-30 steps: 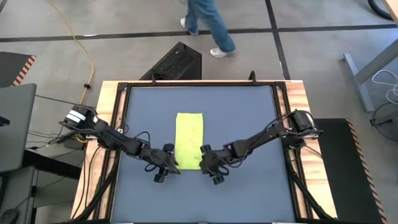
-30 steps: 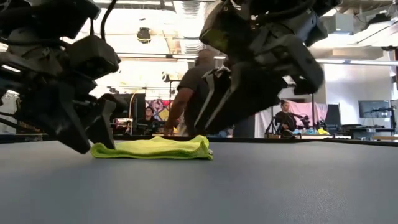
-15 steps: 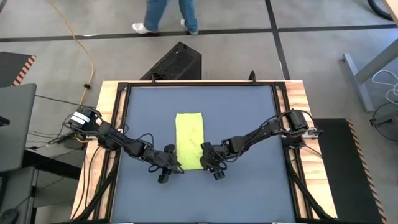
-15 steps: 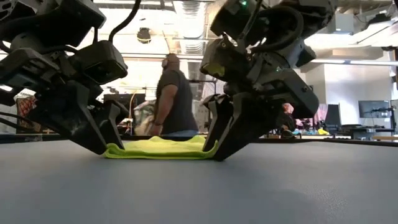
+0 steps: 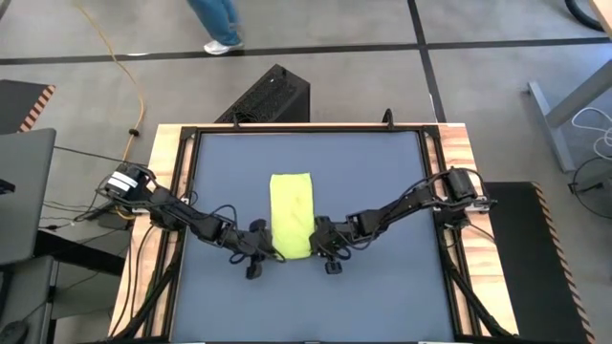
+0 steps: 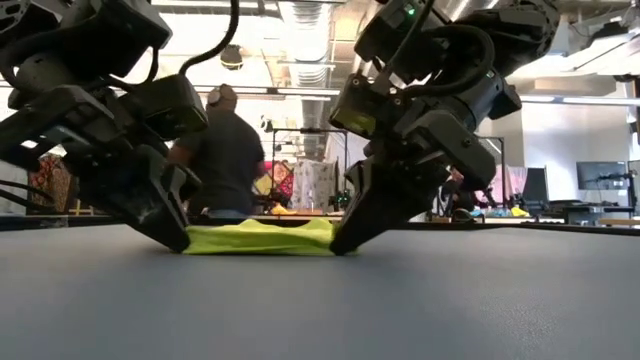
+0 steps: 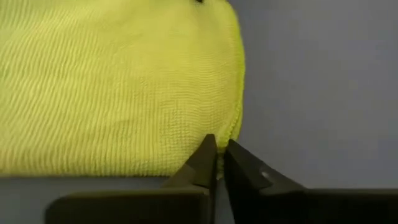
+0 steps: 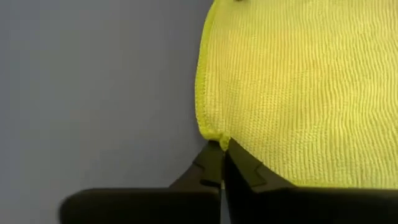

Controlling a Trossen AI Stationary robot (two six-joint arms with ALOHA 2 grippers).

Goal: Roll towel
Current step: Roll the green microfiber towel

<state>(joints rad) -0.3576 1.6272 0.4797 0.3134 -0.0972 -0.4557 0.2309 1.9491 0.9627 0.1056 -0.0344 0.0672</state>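
The towel (image 5: 292,214), a lime cloth folded into a narrow strip, lies flat on the dark blue-grey table (image 5: 382,182), its length running from far to near. Both arms reach in from the sides to its near end. My left gripper (image 5: 272,251) is shut at the towel's near left corner. My right gripper (image 5: 316,247) is shut at the near right corner. In the low view the towel (image 6: 260,238) lies between the two gripper heads, whose fingertips are down at the table. My left gripper pinches the towel's near left corner (image 7: 229,129) between its two fingertips (image 7: 205,152). It slants down at it from the left. The corner and the towel stay on the table; one layer or several, I cannot tell. My right gripper pinches the towel's near right corner (image 8: 214,135) between its two fingertips (image 8: 239,158). It slants down at it from the right. The towel lies flat on the table, slack.
A black frame with wooden borders (image 5: 177,153) rims the table. Bare table lies on all sides of the towel. A person (image 6: 225,150) moves in the room beyond the far edge.
Both grippers have sunk to the table and closed in on the towel's near corners, the right one moving farther. Both were open a second ago and have shut on the corners. The towel's far part has stayed where it was.
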